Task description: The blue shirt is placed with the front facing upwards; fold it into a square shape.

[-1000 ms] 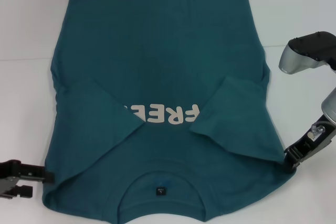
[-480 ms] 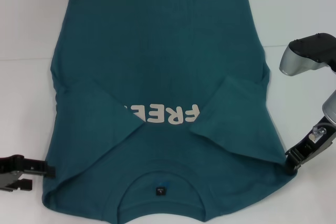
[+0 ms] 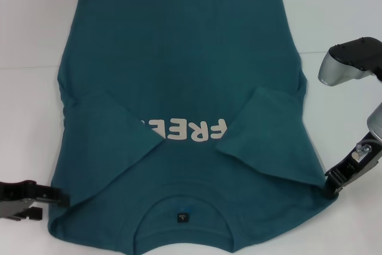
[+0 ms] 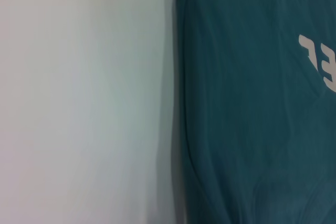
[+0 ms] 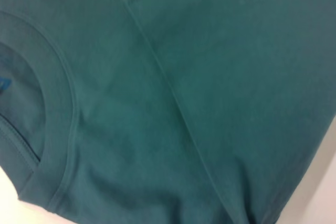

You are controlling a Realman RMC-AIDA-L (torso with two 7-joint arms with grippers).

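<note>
Left claw (image 3: 51,195) at 8 o'clock, touching blue shirt (image 3: 179,76) shoulder corner, apparently parted, grip unclear. Right claw (image 3: 329,184) at 4 o'clock on opposite shoulder corner; opening not visible. Shirt flat on table (image 3: 30,34), long axis 12–6, collar at 6.

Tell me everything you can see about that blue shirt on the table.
The blue shirt is a dark teal short-sleeved T-shirt of soft, cotton-like cloth. It lies flat, front up, on the white table, collar nearest the robot, a small dark label inside the ribbed neck. Both sleeves are folded inward, partly covering pale "FREE" lettering. The left gripper meets the shirt's edge near one shoulder; the right gripper meets the other.
</note>
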